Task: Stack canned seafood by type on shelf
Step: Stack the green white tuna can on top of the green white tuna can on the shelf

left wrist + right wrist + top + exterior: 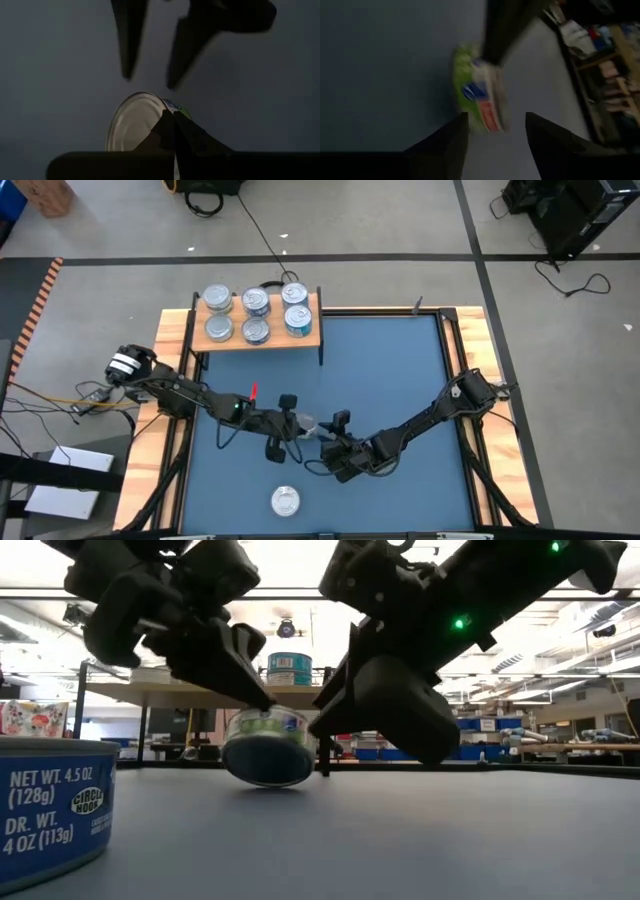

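Observation:
A short tin with a silvery lid and a green, blue and red label (305, 423) (268, 748) (132, 125) (480, 97) sits tilted at the middle of the blue table. My left gripper (290, 423) (172, 117), reaching in from the left, is shut on it. My right gripper (332, 432) (495, 120) is open. Its fingers point at the tin from the right and stand just short of it. Several tins (255, 315) stand on the light wooden shelf (230, 343) at the far edge. One blue-labelled tin (285, 500) (50, 805) stands alone near the near edge. My left gripper pinches the tin at its rim (167, 107), where the lid meets the labelled wall, and the two fingers are almost together there. The fingers come slanting down from the table's left. The tin is tilted, lid toward the left arm, and its lower edge (268, 780) is at or just above the tabletop.
Wooden rails (172, 430) run along the table's sides. The shelf's black legs (321, 345) stand on the far part of the tabletop. Bare blue surface (400, 370) lies between the shelf and the grippers.

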